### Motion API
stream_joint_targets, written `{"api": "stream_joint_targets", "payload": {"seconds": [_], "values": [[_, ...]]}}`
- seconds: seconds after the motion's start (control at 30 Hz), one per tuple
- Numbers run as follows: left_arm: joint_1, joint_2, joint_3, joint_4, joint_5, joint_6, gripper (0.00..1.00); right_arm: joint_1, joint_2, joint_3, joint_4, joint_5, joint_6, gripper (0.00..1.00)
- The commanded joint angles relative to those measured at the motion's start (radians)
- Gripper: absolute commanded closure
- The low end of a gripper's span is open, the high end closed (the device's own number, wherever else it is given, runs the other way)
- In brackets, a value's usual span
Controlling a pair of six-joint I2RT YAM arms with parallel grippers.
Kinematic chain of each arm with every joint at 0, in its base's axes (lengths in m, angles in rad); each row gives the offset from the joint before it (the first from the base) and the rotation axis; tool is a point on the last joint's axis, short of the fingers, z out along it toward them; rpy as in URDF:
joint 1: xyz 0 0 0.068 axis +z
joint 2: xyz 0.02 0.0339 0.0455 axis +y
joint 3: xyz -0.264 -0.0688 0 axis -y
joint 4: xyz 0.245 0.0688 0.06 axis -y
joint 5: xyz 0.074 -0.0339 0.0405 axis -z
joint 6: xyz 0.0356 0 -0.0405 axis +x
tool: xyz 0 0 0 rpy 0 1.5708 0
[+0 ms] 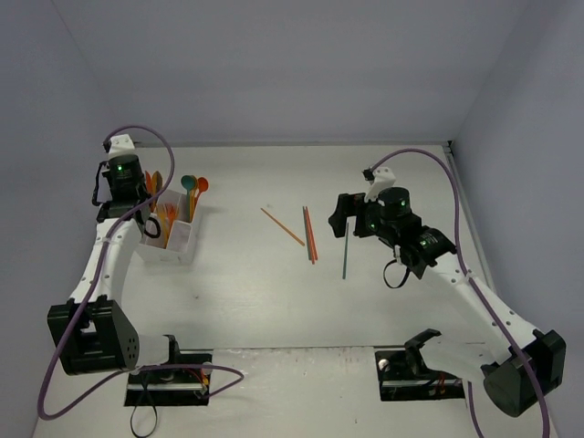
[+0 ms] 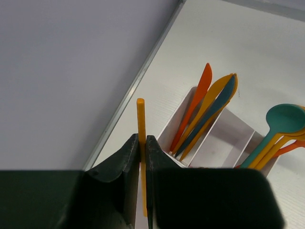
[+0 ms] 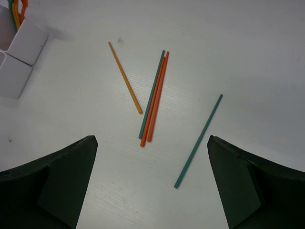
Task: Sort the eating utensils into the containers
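- The left gripper [image 2: 142, 160] is clamped narrowly on an orange stick [image 2: 141, 124]. The stick is held at a tilt, its far end well ahead of the fingertips and just beside the near corner of the box.
- The white compartment box [image 2: 232, 125] sits on the table [image 1: 274, 310] at its far left, close to the side wall.
- One compartment holds four knives [image 2: 206, 114], one red-orange, two orange and one teal. They lean together with their blades up and away from the gripper.
- In a compartment further to the right stand the spoons [image 2: 285, 119], bowls up, a teal one in front of orange ones.
- A loose orange stick [image 3: 125, 78] lies flat mid-table, running diagonally from far left to near right.
- Just to its right lies a bundle of three sticks [image 3: 155, 98], one teal and two red-orange, touching along their lengths and pointing almost straight near to far.
- A lone teal stick [image 3: 198, 141] lies apart on the right, tilted slightly.
- The right gripper [image 3: 151, 148] hovers above these sticks, its jaws spread wide and holding nothing.
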Motion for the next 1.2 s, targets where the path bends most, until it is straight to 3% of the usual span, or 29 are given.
{"api": "stream_joint_targets", "payload": {"seconds": [0.0, 0.37, 0.43, 0.5, 0.6, 0.87, 1.03, 1.17], "values": [[0.018, -0.005, -0.031, 0.103, -0.025, -0.020, 0.96, -0.013, 0.043, -0.003, -0.028, 0.098, 0.039, 0.07], [0.019, -0.071, -0.120, 0.071, -0.011, -0.046, 0.90, -0.022, 0.239, -0.036, -0.101, 0.161, 0.206, 0.21], [0.019, -0.084, -0.119, 0.061, 0.001, -0.040, 0.85, -0.022, 0.273, -0.042, -0.107, 0.172, 0.236, 0.21], [0.019, -0.094, -0.114, 0.049, 0.007, -0.039, 0.74, -0.022, 0.303, -0.045, -0.109, 0.182, 0.249, 0.21], [0.020, -0.123, -0.096, 0.011, 0.028, -0.044, 0.68, -0.022, 0.345, -0.052, -0.111, 0.190, 0.270, 0.21], [-0.006, -0.231, 0.067, -0.228, 0.164, -0.138, 0.39, -0.020, 0.443, -0.046, -0.108, 0.207, 0.302, 0.20], [-0.126, -0.254, 0.184, -0.362, 0.261, -0.177, 0.34, -0.016, 0.496, -0.044, -0.107, 0.223, 0.309, 0.24], [-0.219, -0.280, 0.218, -0.400, 0.318, -0.222, 0.33, -0.014, 0.536, -0.035, -0.107, 0.238, 0.317, 0.35]]}}
